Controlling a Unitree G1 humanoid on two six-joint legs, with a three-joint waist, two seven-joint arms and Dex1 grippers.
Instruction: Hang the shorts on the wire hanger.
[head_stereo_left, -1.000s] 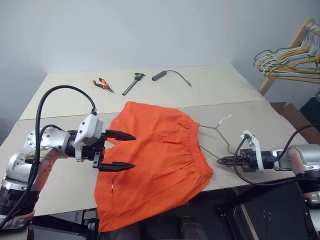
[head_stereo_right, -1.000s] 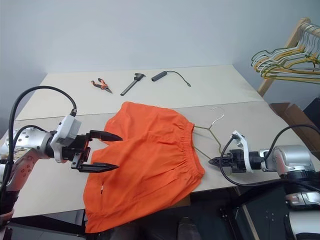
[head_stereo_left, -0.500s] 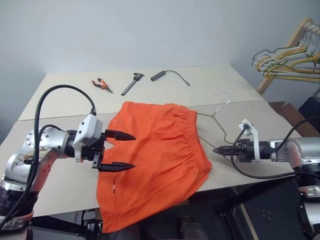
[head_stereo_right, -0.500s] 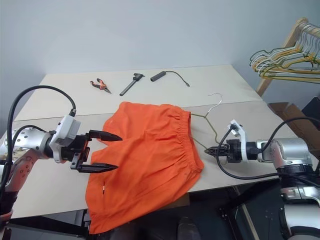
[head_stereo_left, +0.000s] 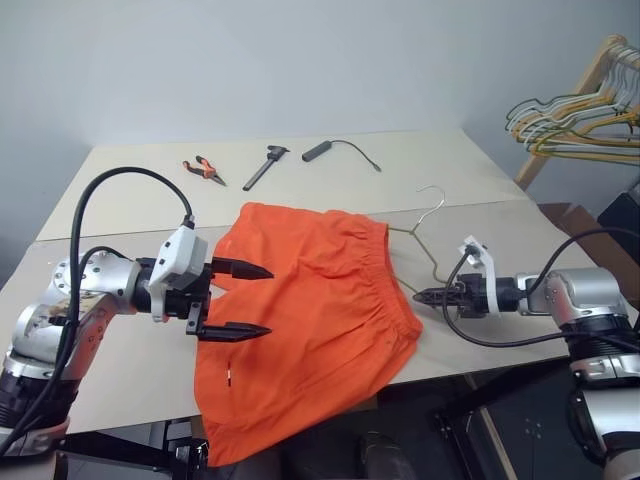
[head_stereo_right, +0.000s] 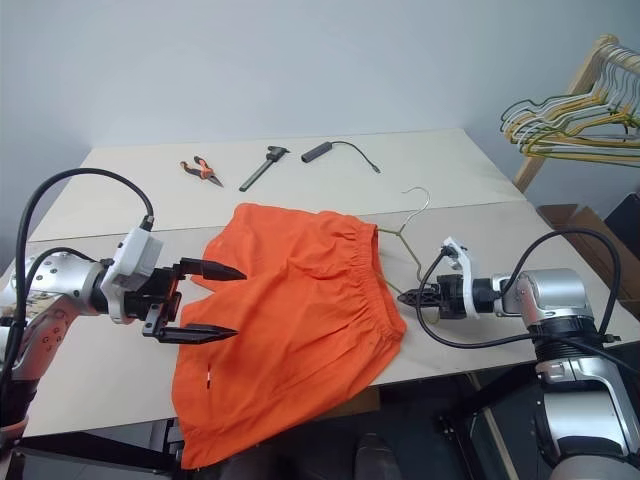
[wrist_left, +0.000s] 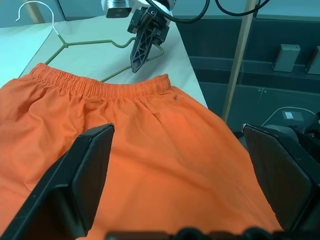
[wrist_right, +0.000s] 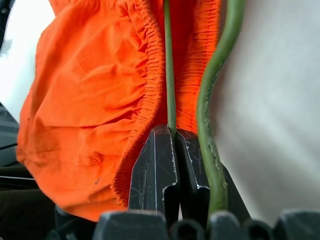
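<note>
- While the shorts (head_stereo_left: 305, 320) lie spread flat on the table (head_stereo_left: 420, 170), their lower part hangs over the near edge; the gathered waistband faces the robot's right.
- Right gripper (head_stereo_left: 422, 296) — fingers pinched shut on a wire of the wire hanger (head_stereo_left: 430, 250), right at the waistband. In the right wrist view the thin wire runs out from between the closed tips, with a thicker green wire just beside them.
- Hanger's triangular body lies on the table beside the waistband, part of it reaching under or into the orange fabric — cannot tell which. Silvery hook points away toward the far side of the table.
- Left gripper (head_stereo_left: 245, 300) hovers over the shorts' left edge, fingers spread wide, nothing between them. Points toward the right gripper.
- On the far half of the table, well apart from the shorts: orange-handled pliers (head_stereo_left: 204, 169), a black tool (head_stereo_left: 265, 167), a dark cabled device (head_stereo_left: 320, 151).
- Off to the far right, a bunch of pale and yellow hangers (head_stereo_left: 575, 125) on a wooden rail (head_stereo_left: 580, 95).
</note>
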